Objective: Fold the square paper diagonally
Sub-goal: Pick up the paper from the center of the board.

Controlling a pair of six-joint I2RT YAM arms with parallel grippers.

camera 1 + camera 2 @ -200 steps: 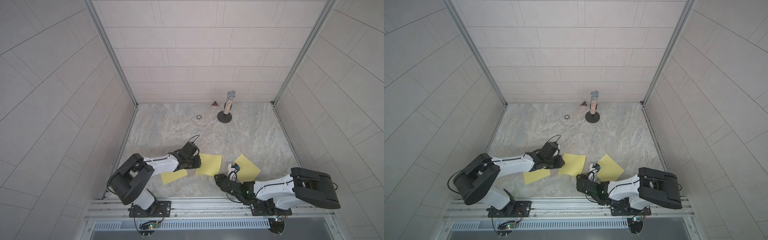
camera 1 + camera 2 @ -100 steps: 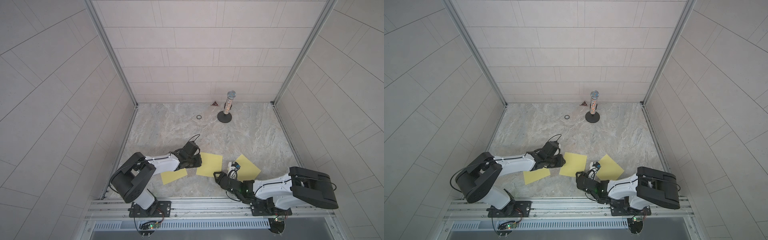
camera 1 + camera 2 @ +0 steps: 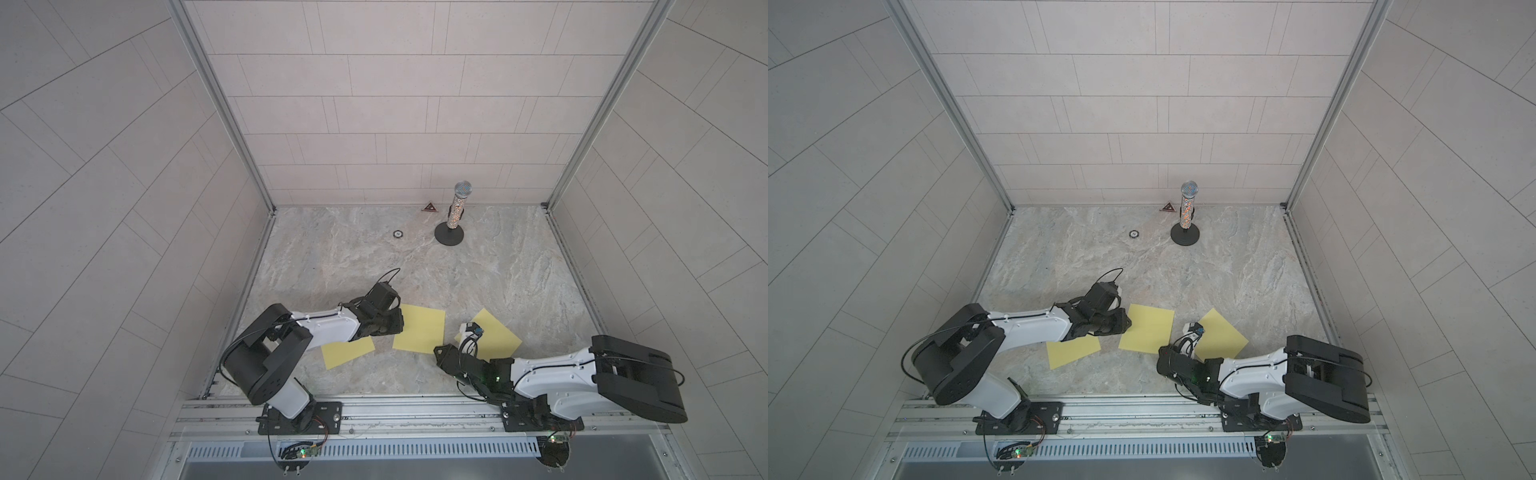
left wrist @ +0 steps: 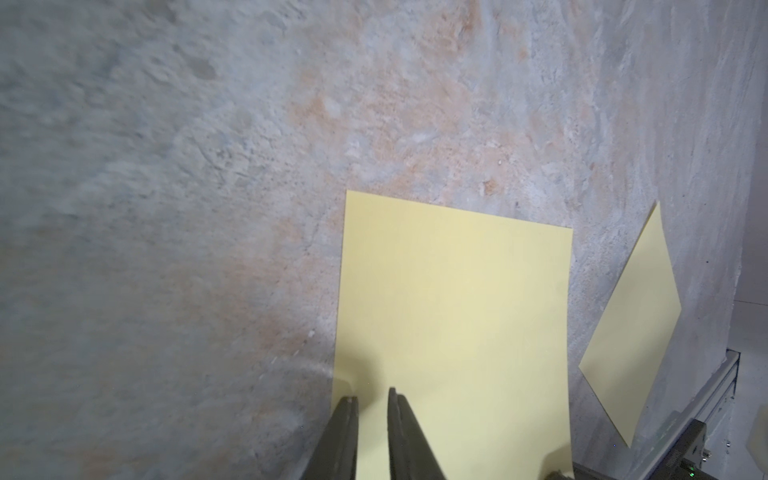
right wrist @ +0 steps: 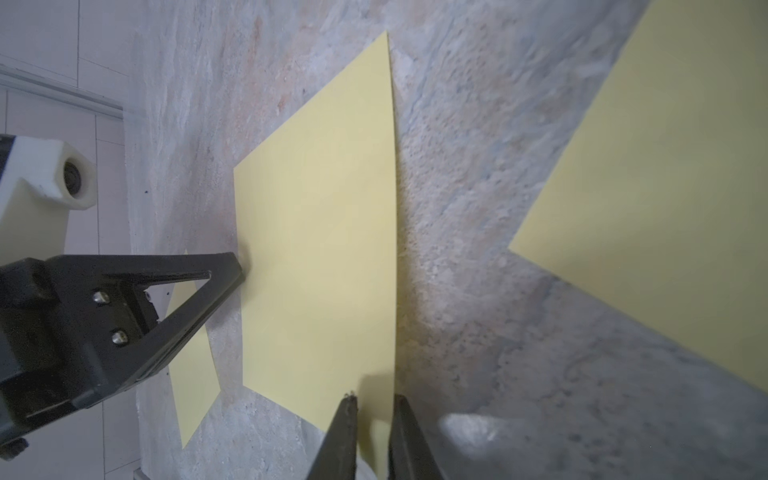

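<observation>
**An edge and a corner, one sheet between**

The paper (image 3: 419, 334), a thin matte yellow square, lies flat on the mottled stone counter (image 3: 374, 257). It stretches ahead of both sets of fingers and between them. The left fingers (image 4: 395, 411), a narrow slit apart and holding nothing, touch down partway along the sheet's left edge. The right fingers (image 5: 400, 415) stand almost closed about the near right corner, which rises into their gap; whether they truly pinch it is hard to tell. That corner probably has to travel straight across toward the opposite corner, creasing the other diagonal. Two spare sheets (image 3: 347, 351) (image 3: 494, 338) lie flat outside each set of fingers.
</observation>
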